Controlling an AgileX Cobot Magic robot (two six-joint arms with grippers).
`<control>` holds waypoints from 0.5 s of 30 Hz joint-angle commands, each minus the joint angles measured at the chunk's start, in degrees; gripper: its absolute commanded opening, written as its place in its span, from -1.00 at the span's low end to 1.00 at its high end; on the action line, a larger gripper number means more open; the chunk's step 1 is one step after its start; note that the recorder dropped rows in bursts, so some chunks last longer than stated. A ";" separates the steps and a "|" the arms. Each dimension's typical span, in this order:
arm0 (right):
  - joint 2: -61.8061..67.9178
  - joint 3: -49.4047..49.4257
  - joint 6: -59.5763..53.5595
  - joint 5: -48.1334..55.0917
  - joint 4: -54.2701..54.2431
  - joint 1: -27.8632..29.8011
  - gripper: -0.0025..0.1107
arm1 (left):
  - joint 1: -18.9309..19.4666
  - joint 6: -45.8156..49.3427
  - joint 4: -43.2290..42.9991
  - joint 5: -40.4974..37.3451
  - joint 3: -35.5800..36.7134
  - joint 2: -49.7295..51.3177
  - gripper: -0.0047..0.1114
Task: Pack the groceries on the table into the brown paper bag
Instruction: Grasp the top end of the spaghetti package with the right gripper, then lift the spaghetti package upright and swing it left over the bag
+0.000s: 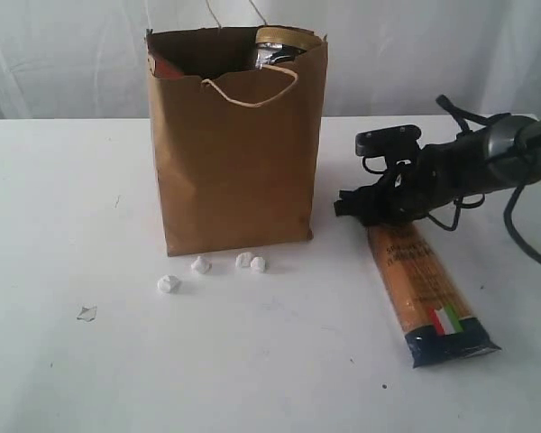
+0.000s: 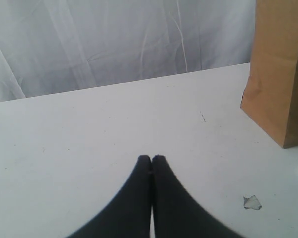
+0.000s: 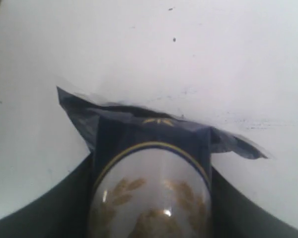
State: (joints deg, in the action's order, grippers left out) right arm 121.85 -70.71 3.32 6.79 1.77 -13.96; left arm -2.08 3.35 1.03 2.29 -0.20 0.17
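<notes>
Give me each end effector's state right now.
Left end effector: closed, empty.
Right end effector: closing on the spaghetti packet.

packet [image 3: 151, 198]: dark blue end with a white panel, gold wheat and a gold arc; crimped edge flared out flat on the table
gripper [image 3: 151, 163]: black fingers [image 3: 59, 208] on both sides of the packet
table [image 3: 198, 54]: white, a few dark specks

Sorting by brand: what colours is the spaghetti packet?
The spaghetti packet is orange with dark navy ends; exterior view shows it best.
</notes>
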 commanded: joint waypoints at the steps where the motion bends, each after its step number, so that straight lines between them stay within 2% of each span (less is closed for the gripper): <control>1: 0.10 1.49 -0.47 8.77 -0.13 -0.23 -0.96 | 0.11 -0.08 0.45 0.60 0.20 -0.17 -0.92; 6: -9.84 4.53 -0.47 5.34 -0.13 0.36 -0.96 | 0.11 -0.08 0.45 0.60 0.20 -0.17 -0.92; 15: -41.69 8.13 -0.02 -0.02 -1.32 2.64 -0.96 | 0.11 -0.08 0.45 0.60 0.20 -0.17 -0.92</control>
State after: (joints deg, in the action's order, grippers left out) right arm 85.87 -62.67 3.32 10.70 1.31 -11.68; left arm -2.08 3.35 1.03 2.29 -0.20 0.17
